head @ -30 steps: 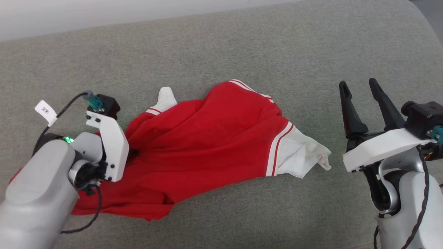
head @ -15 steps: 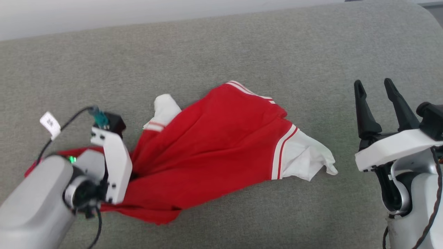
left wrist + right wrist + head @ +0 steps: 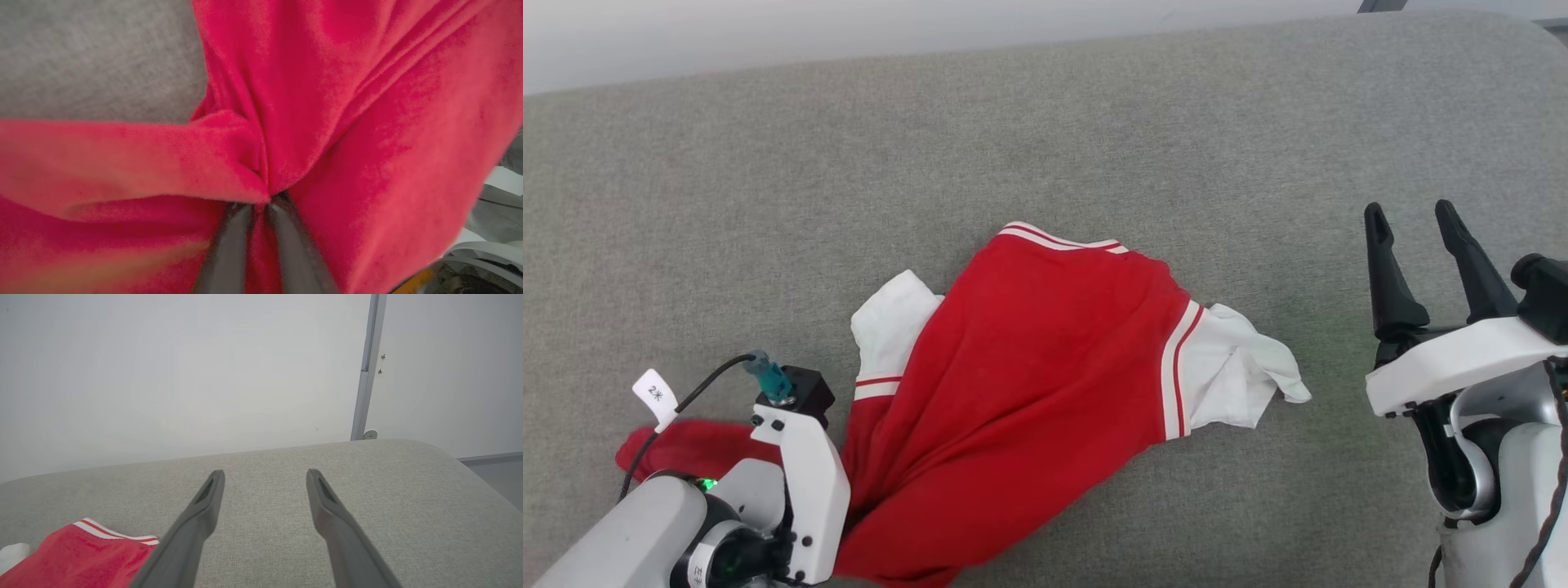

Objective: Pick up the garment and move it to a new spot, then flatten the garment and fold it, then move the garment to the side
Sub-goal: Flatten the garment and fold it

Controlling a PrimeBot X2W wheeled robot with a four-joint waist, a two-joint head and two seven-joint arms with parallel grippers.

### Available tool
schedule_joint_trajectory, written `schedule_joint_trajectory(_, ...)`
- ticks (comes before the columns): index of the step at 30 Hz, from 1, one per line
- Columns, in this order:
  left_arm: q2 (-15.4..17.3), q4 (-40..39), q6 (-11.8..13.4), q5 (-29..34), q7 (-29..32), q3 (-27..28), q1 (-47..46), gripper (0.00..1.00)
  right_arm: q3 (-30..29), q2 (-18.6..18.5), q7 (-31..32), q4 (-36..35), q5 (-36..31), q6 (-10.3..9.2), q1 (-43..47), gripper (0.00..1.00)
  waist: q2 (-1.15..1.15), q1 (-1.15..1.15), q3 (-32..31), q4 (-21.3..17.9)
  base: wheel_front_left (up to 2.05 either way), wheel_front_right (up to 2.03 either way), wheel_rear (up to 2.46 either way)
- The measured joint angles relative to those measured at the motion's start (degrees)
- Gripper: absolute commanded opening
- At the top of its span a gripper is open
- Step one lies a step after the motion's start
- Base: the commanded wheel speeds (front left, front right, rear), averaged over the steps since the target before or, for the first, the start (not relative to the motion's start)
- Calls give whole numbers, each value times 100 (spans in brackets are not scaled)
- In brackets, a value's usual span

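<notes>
I see the thin red jersey-style shirt [image 3: 1029,359], with white sleeves and red-and-white striped trim, lying crumpled on the grey woven cushion [image 3: 1094,122]. It is drawn into a bunch toward the lower left of the head view. My left gripper [image 3: 261,206] is clenched on a gathered fold of its red cloth. My right gripper [image 3: 1410,208] hangs well apart from the shirt over bare cushion, jaws spread wide, grasping nothing. A pale wall [image 3: 163,375] stands behind the cushion.

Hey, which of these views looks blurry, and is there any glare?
Left wrist view: soft, out of focus, the garment close against the lens. Head view: sharp, evenly lit, only faint shadows. Right wrist view: crisp, pale wall bright but without glare.
</notes>
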Motion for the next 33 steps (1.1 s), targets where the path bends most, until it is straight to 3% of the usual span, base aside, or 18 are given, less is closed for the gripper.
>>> schedule_joint_trajectory(4,23,-127,83,-57,63,90,-52,100,49,10,16,-13,2,1,25,100,0,0,-63,-32,0,0,0)
schedule_joint_trajectory(7,266,-247,223,-59,302,293,-414,100,88,16,15,-48,16,1,116,100,0,0,-123,-92,0,0,0)
schedule_joint_trajectory(10,312,-336,308,-47,431,411,-783,100,137,29,5,-93,54,1,127,100,0,0,-124,-162,0,0,0)
schedule_joint_trajectory(17,401,254,308,300,564,454,-1594,100,272,59,-45,-138,132,1,125,100,0,0,50,-386,0,0,0)
schedule_joint_trajectory(24,167,945,-158,554,62,419,-2117,100,345,83,-140,-124,205,1,64,100,0,0,346,-627,0,0,0)
schedule_joint_trajectory(33,-163,1634,-270,402,163,376,-2418,100,327,103,-222,-88,211,0,-26,100,0,0,665,-784,0,0,0)
